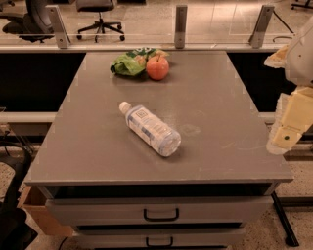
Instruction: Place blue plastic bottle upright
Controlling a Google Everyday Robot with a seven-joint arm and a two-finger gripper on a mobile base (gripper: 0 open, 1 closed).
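here, bottle [150, 130] lying, label [143, 123] unreadable, gripper [286, 135] far right

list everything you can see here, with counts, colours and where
blue plastic bottle: 1, clear, white cap, white-and-blue label, lying on its side mid-table
apple: 1, red, table's far side
bag: 1, green, crumpled, beside apple
table: 1, grey, centre
drawers: 2, grey, under tabletop
office chairs: at least 2, dark, behind rail
cardboard box: 1, brown, floor, lower left
gripper: 1, pale yellow, off table's right edge, apart from bottle

Gripper [287, 128] at right edge (partly cut off).
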